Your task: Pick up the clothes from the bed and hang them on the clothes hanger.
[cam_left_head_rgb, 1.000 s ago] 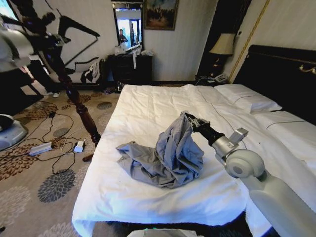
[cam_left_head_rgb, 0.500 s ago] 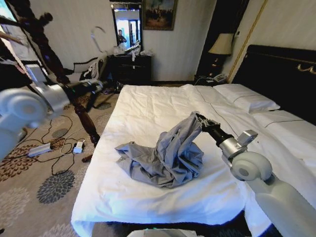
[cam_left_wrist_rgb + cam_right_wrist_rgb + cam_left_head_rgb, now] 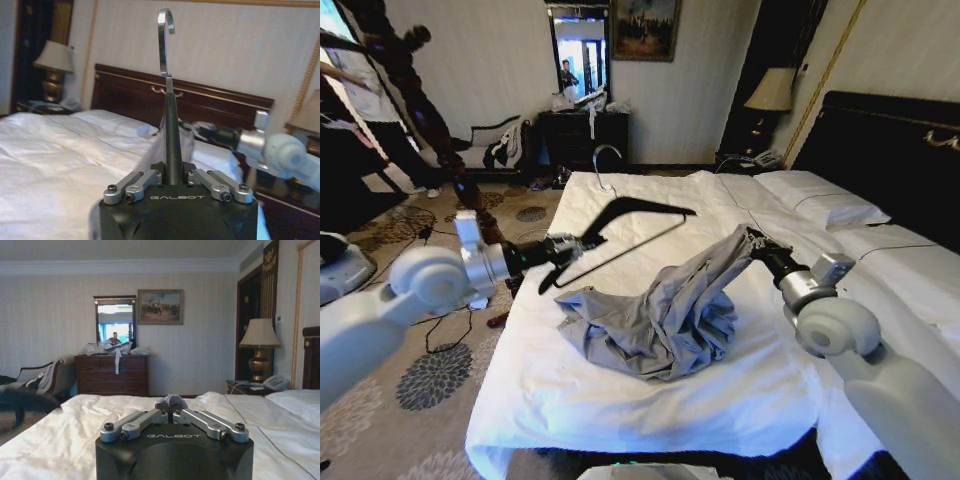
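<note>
Grey-blue shirt (image 3: 660, 320) heaped mid-bed (image 3: 620, 400), one end lifted | right gripper (image 3: 757, 243) jaws pinching that raised cloth | left gripper (image 3: 558, 250) over bed's left edge, jaws clamped on black hanger (image 3: 620, 215) with metal hook | brown coat stand (image 3: 430, 130) beside bed

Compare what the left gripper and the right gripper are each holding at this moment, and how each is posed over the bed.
The left gripper is shut on a black hanger with a metal hook, all held in the air; the right gripper is shut on the grey-blue shirt, lifting one end while the rest lies on the bed. The left reaches in from the bed's floor side, the right from the headboard side. Both are shut; the left points toward the headboard, the right mostly toward the far wall.
</note>
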Robot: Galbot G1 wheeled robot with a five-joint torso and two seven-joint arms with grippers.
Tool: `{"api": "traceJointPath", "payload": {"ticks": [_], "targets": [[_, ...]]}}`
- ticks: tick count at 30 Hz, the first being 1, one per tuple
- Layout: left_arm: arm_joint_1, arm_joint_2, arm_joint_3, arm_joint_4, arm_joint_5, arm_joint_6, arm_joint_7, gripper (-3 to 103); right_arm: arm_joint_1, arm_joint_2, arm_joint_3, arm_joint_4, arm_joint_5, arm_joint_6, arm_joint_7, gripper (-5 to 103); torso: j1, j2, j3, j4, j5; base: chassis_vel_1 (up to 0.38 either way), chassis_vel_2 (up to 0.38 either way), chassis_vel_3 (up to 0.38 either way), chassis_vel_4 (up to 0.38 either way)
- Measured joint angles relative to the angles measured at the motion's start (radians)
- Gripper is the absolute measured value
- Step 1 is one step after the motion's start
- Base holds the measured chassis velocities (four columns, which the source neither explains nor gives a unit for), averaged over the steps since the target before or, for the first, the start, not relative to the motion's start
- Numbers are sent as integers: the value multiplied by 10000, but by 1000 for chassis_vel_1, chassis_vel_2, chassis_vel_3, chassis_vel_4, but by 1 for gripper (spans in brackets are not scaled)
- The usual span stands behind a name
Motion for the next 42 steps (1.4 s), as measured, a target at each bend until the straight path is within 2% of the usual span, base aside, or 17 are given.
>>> {"api": "traceJointPath", "payload": {"ticks": [4, 13, 24, 28, 32, 36, 42], "targets": [[358, -134, 31, -200, 196, 30, 75, 16, 216, -77, -95, 157, 181, -1, 88, 0, 0, 0, 0, 2, 1, 0, 0, 0, 0], [1047, -959, 274, -166, 952, 58, 43, 16, 487, 110, -344, 627, 453, 351, -103, 0, 0, 0, 0, 1, 0, 0, 0, 0, 0], [1930, -2044, 227, 691, 2264, -5, 7, 16, -39, 338, -283, 1312, 62, 1250, -1137, 0, 0, 0, 0, 0, -3, 0, 0, 0, 0], [1886, -2225, 117, 1227, 2582, -127, 15, 16, -223, 355, -180, 1462, 55, 1497, -1390, 0, -1, 0, 0, 2, -3, 0, 0, 0, 0], [1607, -2348, 101, 1557, 2568, -183, -17, 16, -306, 424, -181, 1573, 36, 1701, -1720, 0, 0, 0, 0, 0, -2, 0, 0, 0, 0], [1640, -2391, 150, 1457, 2494, -185, -92, 16, -324, 490, -275, 1602, -59, 1843, -2017, 0, 0, 0, 0, 0, 0, 0, 0, 0, 0], [2372, -2336, 190, 981, 2795, -175, -145, 16, -261, 511, -310, 1448, -94, 2052, -2268, 0, 0, 0, 0, 2, -1, 0, 0, 0, 0]]}}
